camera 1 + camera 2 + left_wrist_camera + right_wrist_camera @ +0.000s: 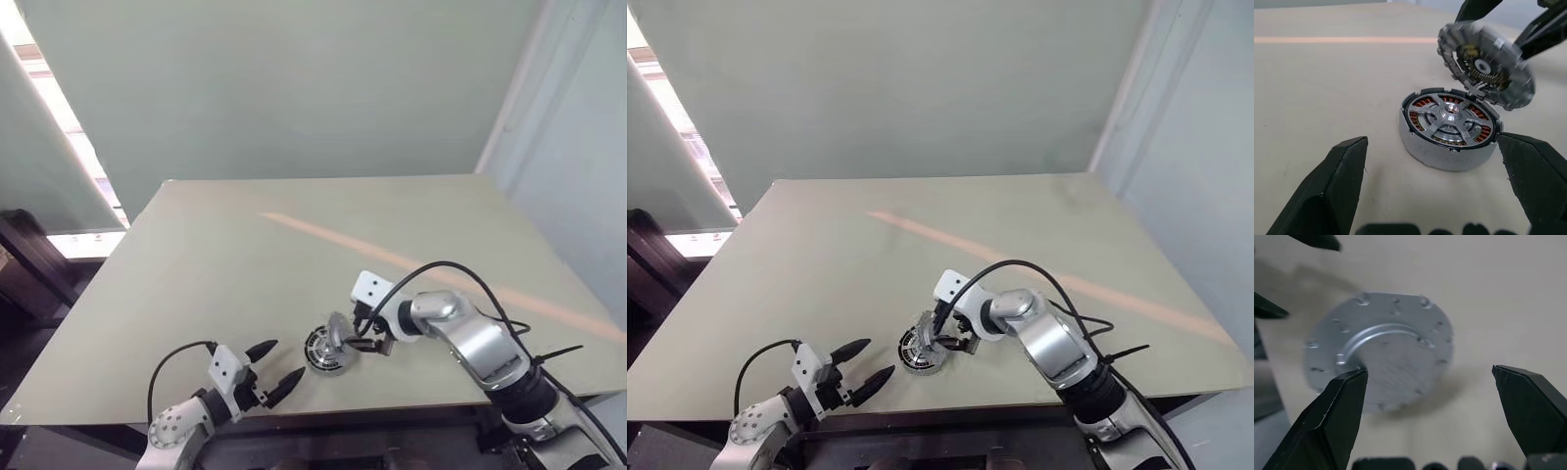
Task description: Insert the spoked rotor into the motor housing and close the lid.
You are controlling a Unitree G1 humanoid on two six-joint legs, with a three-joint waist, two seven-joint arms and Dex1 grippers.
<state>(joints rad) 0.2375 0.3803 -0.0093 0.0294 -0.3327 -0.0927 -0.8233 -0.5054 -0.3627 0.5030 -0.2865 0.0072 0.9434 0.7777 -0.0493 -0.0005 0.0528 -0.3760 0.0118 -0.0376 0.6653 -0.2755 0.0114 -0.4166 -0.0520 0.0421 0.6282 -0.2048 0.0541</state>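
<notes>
We see the right gripper (351, 338) spread wide, gripping nothing. One of its fingers (1337, 416) sits at the edge of the lid (1484, 63), though we cannot tell whether they touch. The lid stands tilted, its lower edge at the rim of the motor housing (1430, 156). The spoked rotor (1451, 115) lies seated inside the housing (copper windings show between its spokes). The left gripper (282, 362) is also spread and empty, near the housing. The housing rests near the middle of the table's (245, 255) near edge. A pale stripe of light (323, 235) crosses the surface. Behind it we see a plain greenish wall (294, 88) and a bright window (59, 108) on the left.
</notes>
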